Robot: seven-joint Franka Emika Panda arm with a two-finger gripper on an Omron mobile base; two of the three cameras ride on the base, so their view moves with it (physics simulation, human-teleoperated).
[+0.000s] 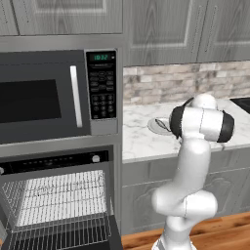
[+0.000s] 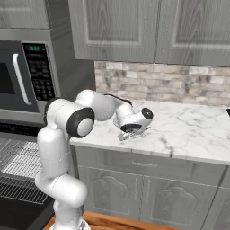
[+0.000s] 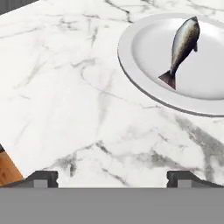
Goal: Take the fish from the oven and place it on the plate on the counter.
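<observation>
Fish [image 3: 183, 46] lies on the plate [image 3: 144, 83], which sits on the marble bench [image 3: 65, 87]. Beside the plate, the gripper [image 3: 111, 177] hovers low over bare marble, fingers spread wide and holding nothing. Left of the plate, the oven [image 1: 58, 205] stands open.

light: bright, even, no clear source | shadows: only faint soft shade on the plate [image 3: 131, 65] rim beside the fish [image 3: 183, 43] | glare: none on the bench [image 3: 65, 87] | sharpness: slightly soft, low-resolution render, jagged edges | edge distortion: none seen | dimmest: black microwave window and control panels
</observation>
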